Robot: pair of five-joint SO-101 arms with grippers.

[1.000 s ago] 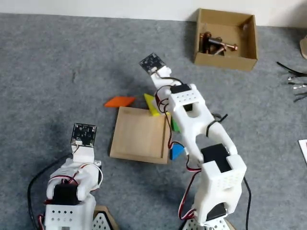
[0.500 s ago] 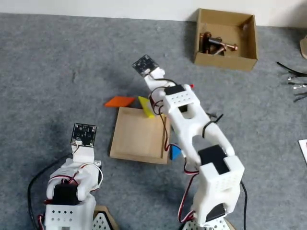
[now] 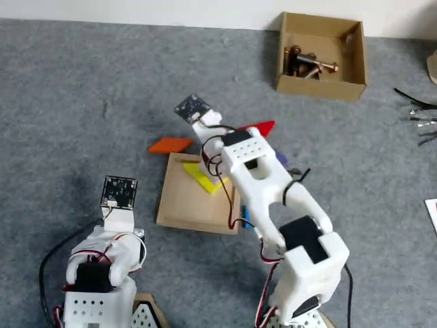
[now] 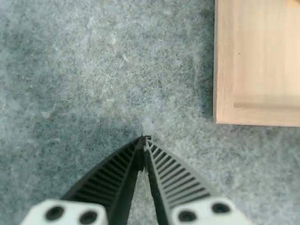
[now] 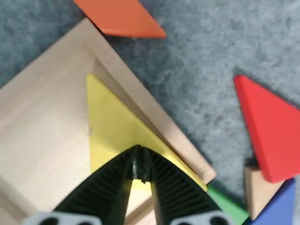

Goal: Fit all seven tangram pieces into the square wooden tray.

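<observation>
The yellow triangle [image 5: 112, 133] lies flat inside the square wooden tray [image 5: 42, 126], one long edge against the tray's inner wall. From above it sits in the tray's upper right part [image 3: 203, 179], near the middle of the frame. The right gripper [image 5: 139, 163] is directly over it. Its black ribbed fingers [image 5: 112, 183] are pressed together with hardly a slit between them, their tips on the yellow face near the edge by the wall. I can't make out that they clasp the piece; they seem only to bear on its top.

The tray's rim [image 3: 164, 205] is pale wood. Just beyond its upper left corner lies an orange parallelogram [image 3: 171, 145], close to the rim and out on the grey table [image 3: 82, 89]. Up and to the right of the tray a red triangle [image 3: 259, 128] lies on the table beside the right arm [image 3: 263, 178]. Seen from the right wrist, a small wood-coloured triangle [image 5: 257, 190], a blue piece [image 5: 276, 201] and a green piece [image 5: 227, 208] crowd together just outside the tray's corner, next to the red one.

The left gripper [image 4: 144, 139] is in the lower left of the high view, over bare table just beside the tray's outer edge [image 4: 253, 61], its fingers closed tip to tip on nothing.

In the upper right, a cardboard box [image 3: 317, 87] holds copper-coloured metal parts [image 3: 307, 63].
</observation>
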